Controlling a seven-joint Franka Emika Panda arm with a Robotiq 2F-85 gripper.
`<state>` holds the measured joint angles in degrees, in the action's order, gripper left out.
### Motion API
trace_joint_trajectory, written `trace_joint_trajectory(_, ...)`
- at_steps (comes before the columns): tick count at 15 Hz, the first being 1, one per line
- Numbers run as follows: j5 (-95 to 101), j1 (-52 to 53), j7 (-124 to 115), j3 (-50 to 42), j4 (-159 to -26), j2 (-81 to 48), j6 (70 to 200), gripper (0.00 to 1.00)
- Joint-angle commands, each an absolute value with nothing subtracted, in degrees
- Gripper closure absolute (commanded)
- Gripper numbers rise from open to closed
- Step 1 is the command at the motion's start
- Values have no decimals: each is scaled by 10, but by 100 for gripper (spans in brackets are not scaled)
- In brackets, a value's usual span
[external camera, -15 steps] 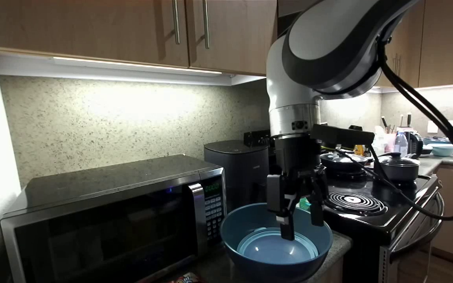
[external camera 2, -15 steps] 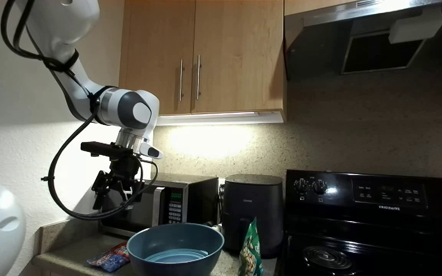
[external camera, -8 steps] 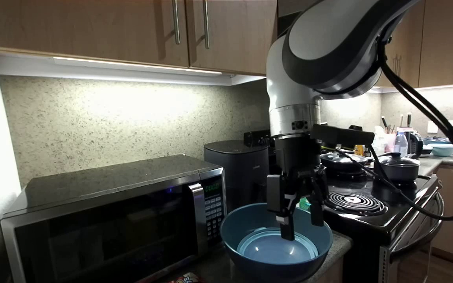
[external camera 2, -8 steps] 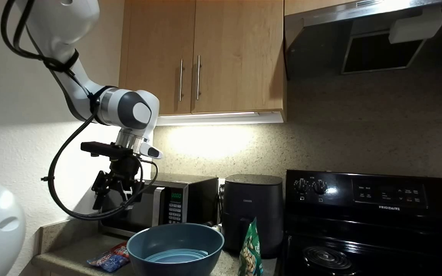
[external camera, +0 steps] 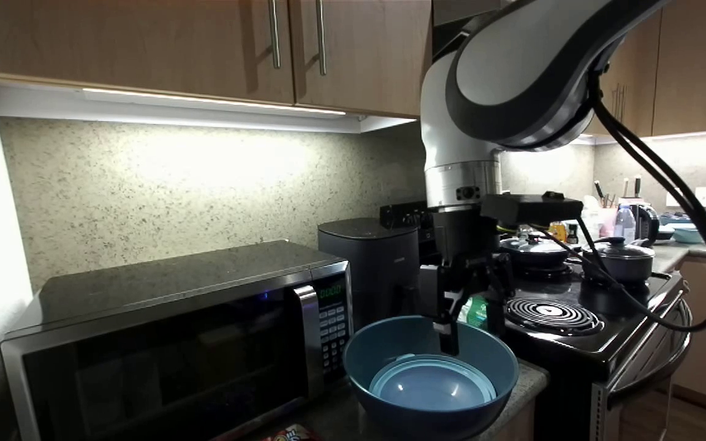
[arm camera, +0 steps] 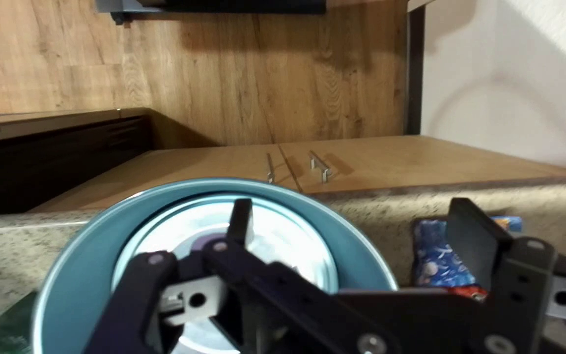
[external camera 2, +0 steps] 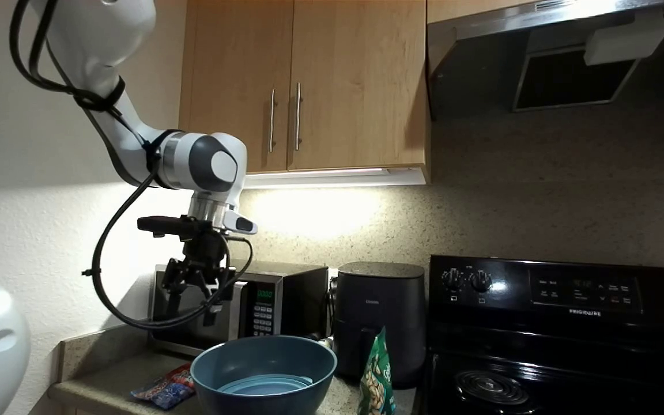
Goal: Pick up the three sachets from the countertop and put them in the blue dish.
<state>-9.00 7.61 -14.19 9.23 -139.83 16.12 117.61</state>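
Glossy green pouch (external camera 2: 376, 380) w/ peanut print is standing on the speckled stone-look desk (external camera 2: 107, 380), long axis abt 12–6 o'clk, at 3 o'clk of the big round blue bowl (external camera 2: 258, 360) in an exterior view. Glossy red-and-blue packet (external camera 2: 169, 389) is lying at 9, axis approx 8–2, nr desk edge; wrist view's showing bare desk btwn it & bowl. Black two-fingered hand (arm camera: 354, 221) is hovering, spread wide.

Microwave (external camera: 175, 337), dark air fryer (external camera 2: 379, 302), black stove (external camera 2: 557, 340), wooden cupboards (external camera 2: 349, 86) overhead
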Motion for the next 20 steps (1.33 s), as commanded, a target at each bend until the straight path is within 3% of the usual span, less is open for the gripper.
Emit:
trace_joint_trajectory(1,-3,32,-205,88,-1422,203,1200,0)
trace_joint_trajectory(10,29,7,-248,84,-1420,221,1204,0)
trace_joint_trajectory(20,79,-35,-188,17,-1330,131,1168,0)
